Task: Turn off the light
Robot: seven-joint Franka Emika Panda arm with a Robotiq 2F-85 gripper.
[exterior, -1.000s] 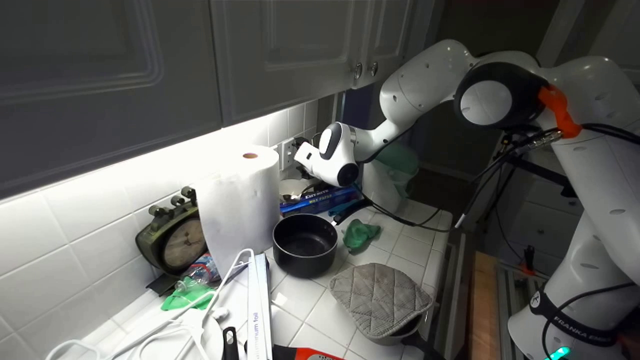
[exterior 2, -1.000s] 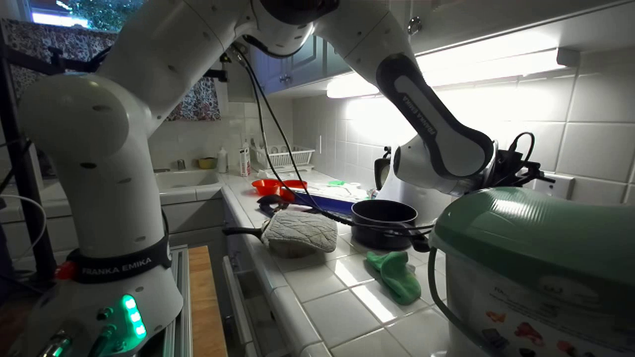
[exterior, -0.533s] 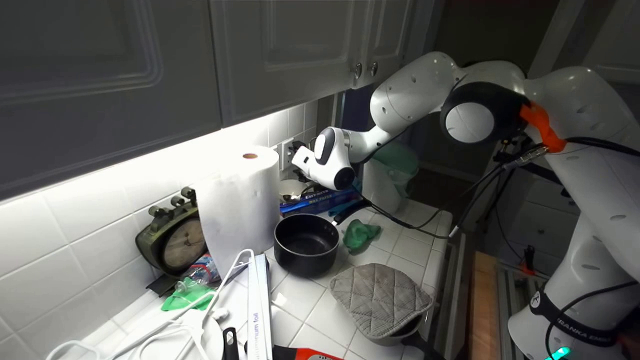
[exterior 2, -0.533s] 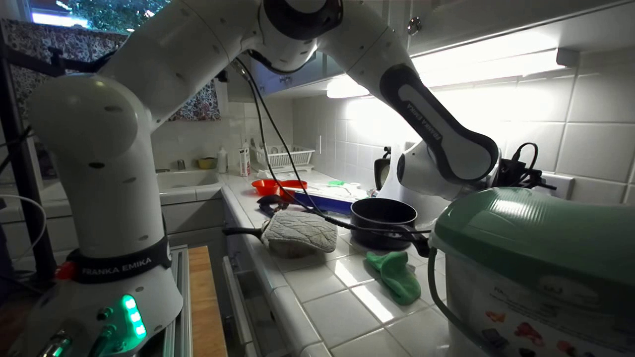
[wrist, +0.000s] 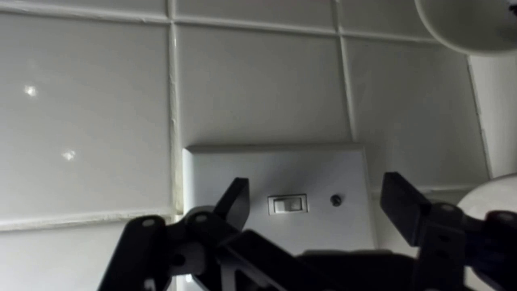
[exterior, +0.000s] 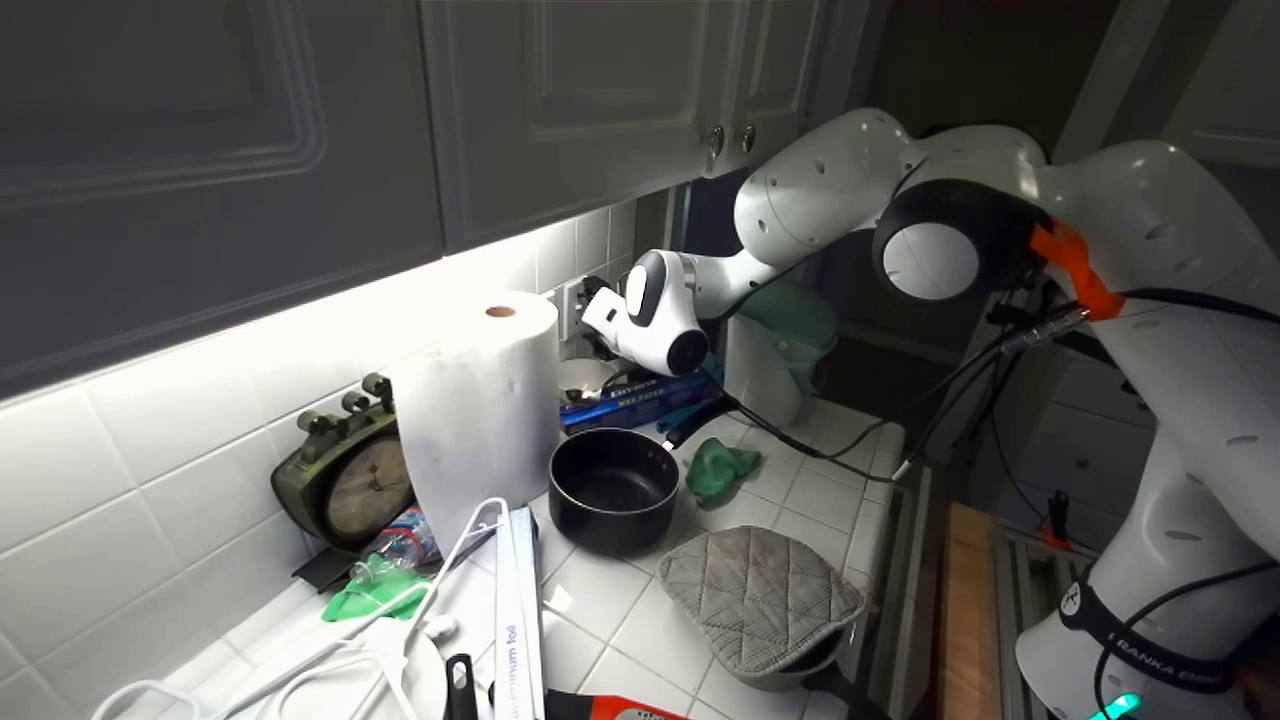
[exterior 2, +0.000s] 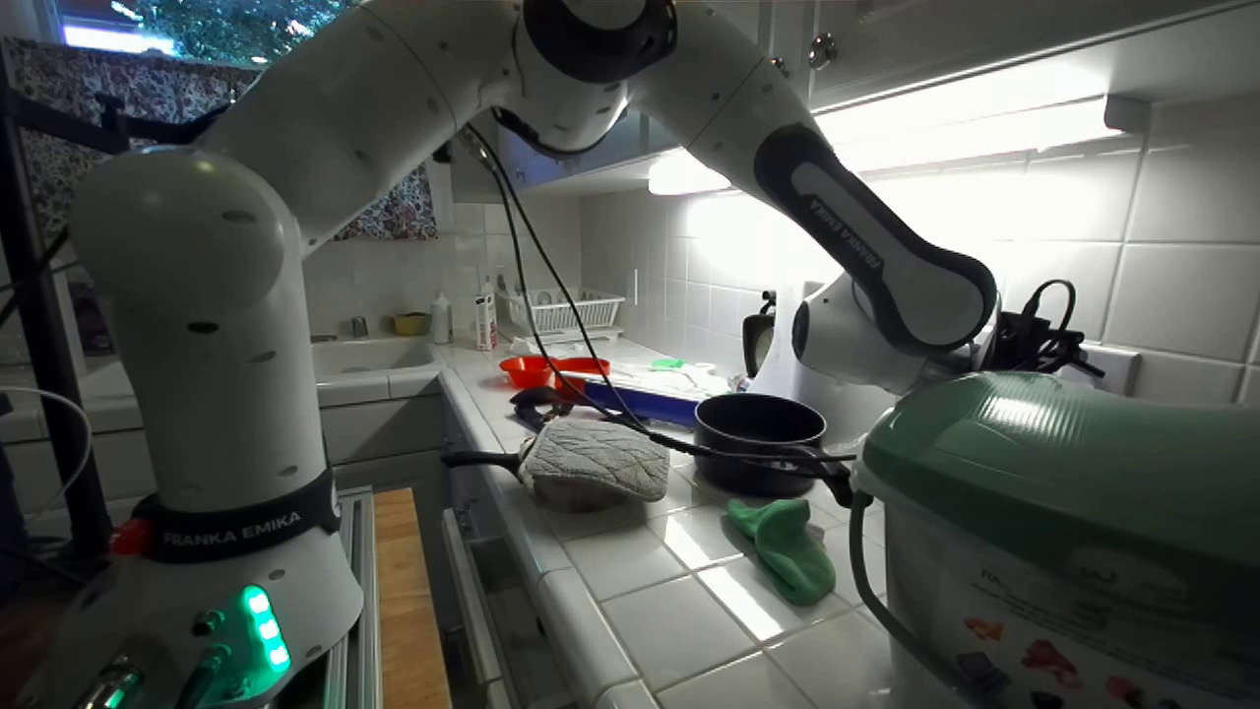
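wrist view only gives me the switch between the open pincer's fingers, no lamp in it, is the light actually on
Observer: Yes, in an exterior view the light glows under the cabinet.
Operator: ok, anything bulky around that i can't see
Observer: A green-topped bucket stands on the counter, in both exterior views.
Operator: and anything soft lying loose
Observer: A green cloth lies beside the black pot.
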